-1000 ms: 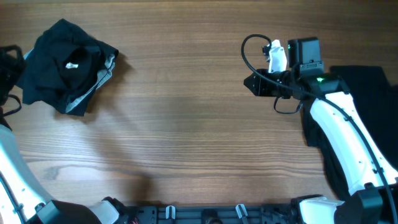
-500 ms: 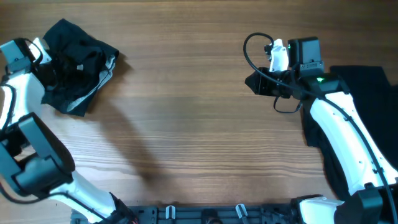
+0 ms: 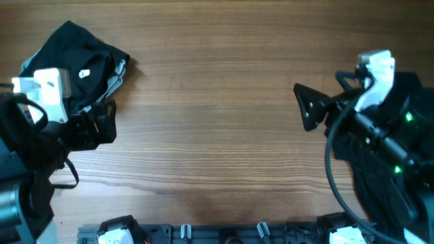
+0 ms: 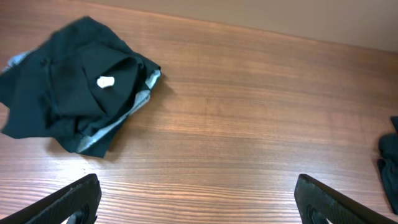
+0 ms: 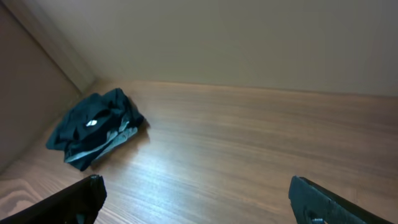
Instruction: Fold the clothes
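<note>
A crumpled black T-shirt [image 3: 81, 61] with a pale grey edge and a small white label lies at the table's far left; it also shows in the left wrist view [image 4: 68, 99] and the right wrist view [image 5: 93, 127]. More black clothes [image 3: 424, 85] lie at the right edge, mostly hidden under my right arm, with a dark corner [image 4: 390, 162] showing in the left wrist view. My left gripper [image 3: 105, 124] hovers just near-side of the crumpled shirt, open and empty [image 4: 199, 205]. My right gripper [image 3: 306, 108] points left over bare wood, open and empty [image 5: 199, 202].
The wooden table [image 3: 210, 122] stretches between the two arms. A pale wall [image 5: 236, 37] rises behind the table's far edge. A dark rail with clips [image 3: 224, 234] runs along the near edge.
Both grippers have opened wide. The left arm has drawn back from the crumpled shirt toward the near side. The right arm has drawn back to the right.
</note>
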Controlling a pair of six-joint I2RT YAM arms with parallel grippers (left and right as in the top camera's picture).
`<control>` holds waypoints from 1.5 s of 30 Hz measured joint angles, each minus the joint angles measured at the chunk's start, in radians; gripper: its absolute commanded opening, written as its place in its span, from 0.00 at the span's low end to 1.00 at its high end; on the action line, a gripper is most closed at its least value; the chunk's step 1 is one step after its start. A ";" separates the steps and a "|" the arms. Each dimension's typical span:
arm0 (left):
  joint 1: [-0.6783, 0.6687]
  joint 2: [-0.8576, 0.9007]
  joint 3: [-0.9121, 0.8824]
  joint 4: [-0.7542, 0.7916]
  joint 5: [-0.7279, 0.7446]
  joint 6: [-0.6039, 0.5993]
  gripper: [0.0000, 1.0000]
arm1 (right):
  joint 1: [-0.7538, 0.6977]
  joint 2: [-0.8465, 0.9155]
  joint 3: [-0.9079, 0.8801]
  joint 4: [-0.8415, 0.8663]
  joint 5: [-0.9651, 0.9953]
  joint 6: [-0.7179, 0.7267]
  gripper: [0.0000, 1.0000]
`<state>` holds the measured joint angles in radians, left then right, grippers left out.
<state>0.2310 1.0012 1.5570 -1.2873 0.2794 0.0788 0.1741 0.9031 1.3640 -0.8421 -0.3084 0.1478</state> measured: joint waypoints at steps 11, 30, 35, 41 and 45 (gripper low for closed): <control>0.000 -0.015 0.000 -0.008 -0.021 0.007 1.00 | 0.000 -0.021 0.000 -0.134 0.022 0.249 0.99; 0.000 -0.015 -0.005 -0.008 -0.021 0.007 1.00 | -0.108 -0.797 -1.165 0.866 -0.034 -0.290 1.00; 0.000 -0.015 -0.005 -0.008 -0.021 0.007 1.00 | -0.108 -0.883 -1.358 0.914 0.001 -0.219 1.00; 0.000 -0.015 -0.005 -0.008 -0.021 0.007 1.00 | -0.108 -0.884 -1.358 0.865 0.003 -0.211 1.00; 0.000 -0.015 -0.005 -0.008 -0.021 0.007 1.00 | -0.108 -0.884 -1.358 0.865 0.003 -0.211 1.00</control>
<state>0.2310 0.9863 1.5520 -1.2953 0.2584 0.0856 0.0662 0.0193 0.0059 0.0231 -0.3050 -0.0631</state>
